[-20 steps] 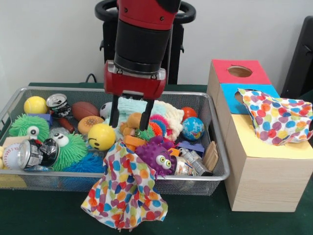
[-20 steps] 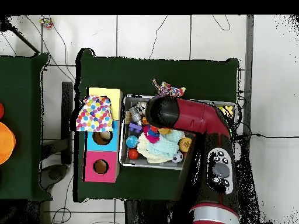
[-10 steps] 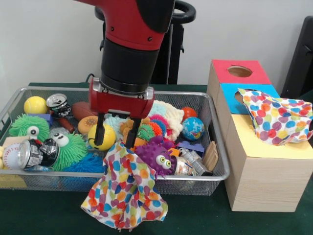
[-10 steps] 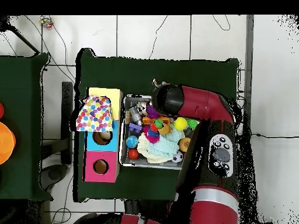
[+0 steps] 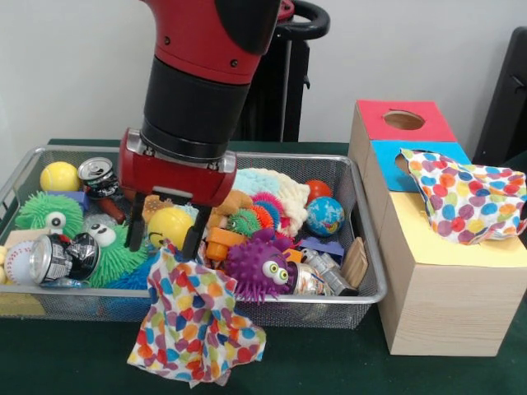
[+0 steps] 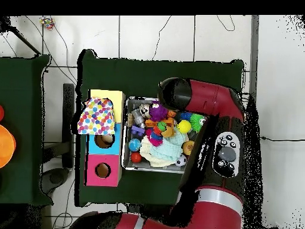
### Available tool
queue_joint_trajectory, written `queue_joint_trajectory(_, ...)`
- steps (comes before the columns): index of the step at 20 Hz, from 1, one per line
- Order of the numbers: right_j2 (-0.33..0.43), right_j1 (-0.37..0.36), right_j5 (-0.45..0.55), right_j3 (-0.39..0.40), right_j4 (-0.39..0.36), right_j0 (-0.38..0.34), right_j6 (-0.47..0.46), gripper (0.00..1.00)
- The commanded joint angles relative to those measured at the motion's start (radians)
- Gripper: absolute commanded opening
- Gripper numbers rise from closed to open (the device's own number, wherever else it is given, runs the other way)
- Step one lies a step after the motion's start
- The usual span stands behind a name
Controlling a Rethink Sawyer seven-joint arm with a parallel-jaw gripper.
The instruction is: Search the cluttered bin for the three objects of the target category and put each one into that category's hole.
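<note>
None of three cloths holed: one white polka-dot fabric cloth (image 5: 467, 200) draped over the yellow-panelled wooden box (image 5: 449, 284), covering its cutout; another (image 5: 193, 321) hung over the silver wire-mesh bin's (image 5: 362, 247) front rim, red gripper (image 5: 161, 237) above, jaws spread. Third in the bin.

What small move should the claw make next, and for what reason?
Probably lower slightly and shut on the polka-dot cloth. The claw is open right above the cloth's top, which drapes over the front rim of the bin. Another cloth already lies on the yellow-panelled box.
</note>
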Motion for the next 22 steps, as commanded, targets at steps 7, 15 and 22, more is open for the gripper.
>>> queue_joint_trajectory(7,-0.024,-0.021,0.089,0.033,-0.031,0.061,0.133,1.00)
queue_joint_trajectory(15,0.014,-0.031,0.035,0.089,-0.026,0.052,0.086,1.00)
queue_joint_trajectory(22,0.071,-0.021,0.045,0.099,-0.007,0.005,0.035,1.00)
